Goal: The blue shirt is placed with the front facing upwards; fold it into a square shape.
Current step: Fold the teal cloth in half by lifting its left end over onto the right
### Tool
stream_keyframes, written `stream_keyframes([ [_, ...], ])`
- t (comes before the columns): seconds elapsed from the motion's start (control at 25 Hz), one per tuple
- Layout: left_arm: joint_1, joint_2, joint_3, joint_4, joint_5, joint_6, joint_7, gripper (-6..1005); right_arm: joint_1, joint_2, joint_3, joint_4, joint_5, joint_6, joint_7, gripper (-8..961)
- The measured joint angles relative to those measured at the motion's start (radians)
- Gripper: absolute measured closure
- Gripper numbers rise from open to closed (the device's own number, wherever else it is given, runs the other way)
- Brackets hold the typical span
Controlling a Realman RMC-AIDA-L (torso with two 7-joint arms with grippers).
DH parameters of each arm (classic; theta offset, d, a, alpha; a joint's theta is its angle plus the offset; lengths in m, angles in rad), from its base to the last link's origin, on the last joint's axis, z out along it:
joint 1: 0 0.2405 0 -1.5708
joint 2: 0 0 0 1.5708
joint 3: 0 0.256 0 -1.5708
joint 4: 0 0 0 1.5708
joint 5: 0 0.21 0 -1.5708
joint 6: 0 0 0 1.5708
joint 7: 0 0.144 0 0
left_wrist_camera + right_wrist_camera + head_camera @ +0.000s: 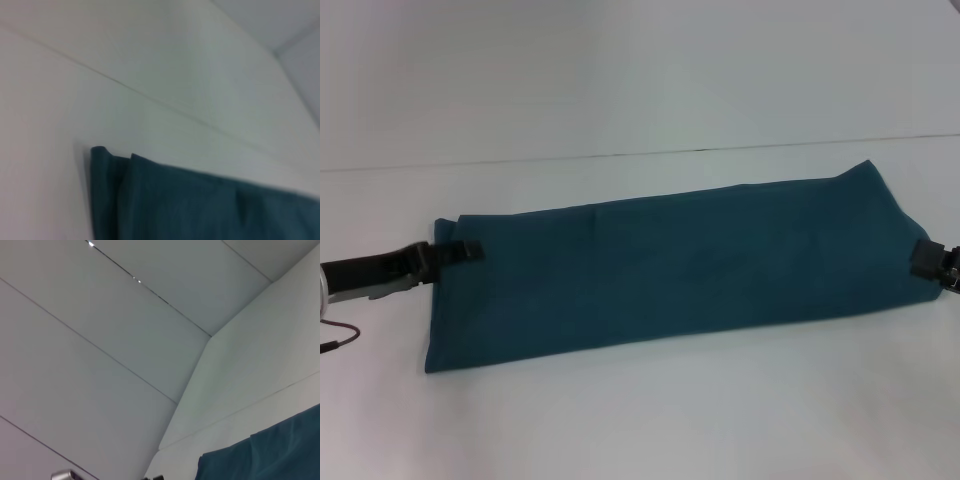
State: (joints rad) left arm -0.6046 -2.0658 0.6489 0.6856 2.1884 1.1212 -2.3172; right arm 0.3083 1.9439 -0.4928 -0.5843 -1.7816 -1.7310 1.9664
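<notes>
The blue shirt (pixel 670 270) lies flat on the white table as one long folded strip running left to right, with no lettering showing. My left gripper (pixel 463 250) comes in low from the left, and its thin dark fingertips (pixel 470 249) are open over the shirt's left end near the far corner. My right gripper (pixel 926 258) hovers well above the middle of the shirt's right end. The left wrist view shows a folded corner of the shirt (pixel 150 200). A corner of the shirt (pixel 270 455) also appears in the right wrist view.
The white table (pixel 640 420) extends around the shirt on all sides. A pale wall (pixel 620 70) rises behind the table's back edge. A thin dark cable (pixel 340 335) hangs by the left arm.
</notes>
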Motion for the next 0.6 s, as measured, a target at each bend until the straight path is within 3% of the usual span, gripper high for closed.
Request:
stream_keyframes([
  [0.16, -0.017, -0.004, 0.033, 0.017, 0.091, -0.048, -0.010, 97, 0.000, 0.000, -0.001, 0.000, 0.000, 0.006, -0.001, 72],
  [0.44, -0.012, -0.017, 0.025, -0.006, 0.099, -0.135, -0.208, 97, 0.004, 0.000, -0.001, 0.001, -0.001, 0.007, 0.000, 71],
  [0.6, -0.012, -0.018, 0.030, -0.012, 0.105, -0.142, -0.231, 97, 0.006, -0.001, 0.000, 0.001, -0.001, 0.008, 0.000, 71],
])
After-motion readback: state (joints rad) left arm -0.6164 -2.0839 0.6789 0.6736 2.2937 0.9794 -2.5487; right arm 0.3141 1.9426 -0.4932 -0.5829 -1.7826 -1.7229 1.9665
